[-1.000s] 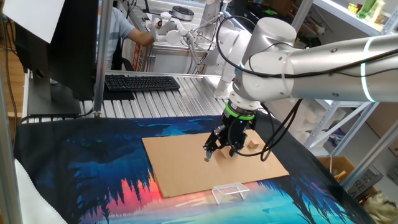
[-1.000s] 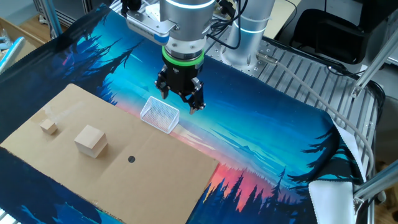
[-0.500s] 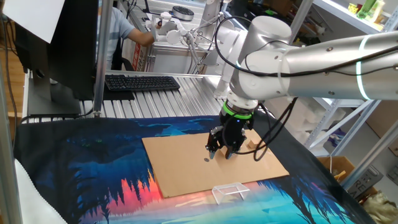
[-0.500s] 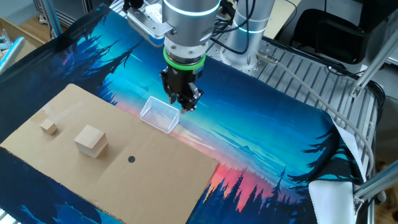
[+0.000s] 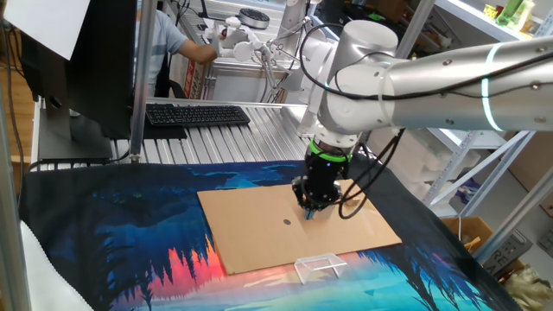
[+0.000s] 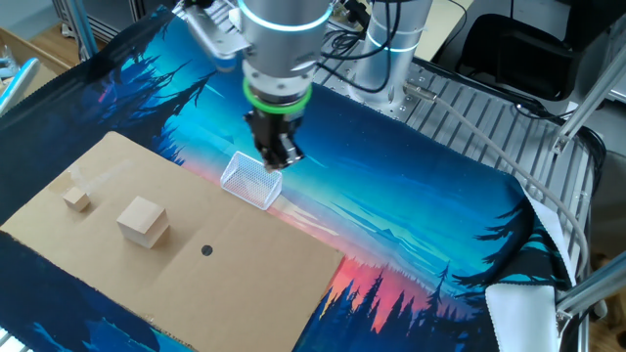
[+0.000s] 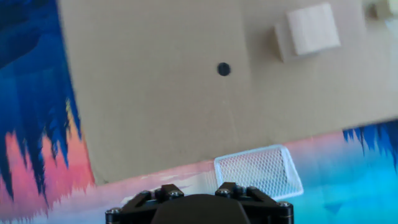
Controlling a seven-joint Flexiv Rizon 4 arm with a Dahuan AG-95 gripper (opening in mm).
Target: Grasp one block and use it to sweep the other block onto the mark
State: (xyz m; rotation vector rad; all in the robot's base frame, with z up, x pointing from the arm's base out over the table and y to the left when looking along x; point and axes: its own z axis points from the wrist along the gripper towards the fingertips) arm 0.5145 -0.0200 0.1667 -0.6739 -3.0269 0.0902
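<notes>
The small tan block (image 6: pixel 76 199) lies near the cardboard's far left end and shows at the top right edge of the hand view (image 7: pixel 385 9). The larger tan cube (image 6: pixel 143 220) sits to its right, apart from it, and also shows in the hand view (image 7: pixel 308 31). The dark round mark (image 6: pixel 206 250) is drawn on the cardboard sheet (image 6: pixel 117 284) to the right of the cube; the hand view (image 7: pixel 224 69) and the fixed view (image 5: pixel 288 221) show it too. My gripper (image 6: pixel 277 161) hovers above the cardboard's edge, well away from both blocks, closed and holding nothing. It also shows in the fixed view (image 5: pixel 309 208).
A clear mesh plastic frame (image 6: pixel 251 180) lies at the cardboard's edge just under my gripper, also in the hand view (image 7: pixel 258 171). A blue and pink printed cloth (image 6: pixel 411 225) covers the table. A keyboard (image 5: pixel 197 114) and a metal post (image 5: pixel 143 78) stand behind.
My gripper has closed, so the fingers that showed spread apart now appear together. The hand shifted slightly toward the cardboard. The blocks have not moved.
</notes>
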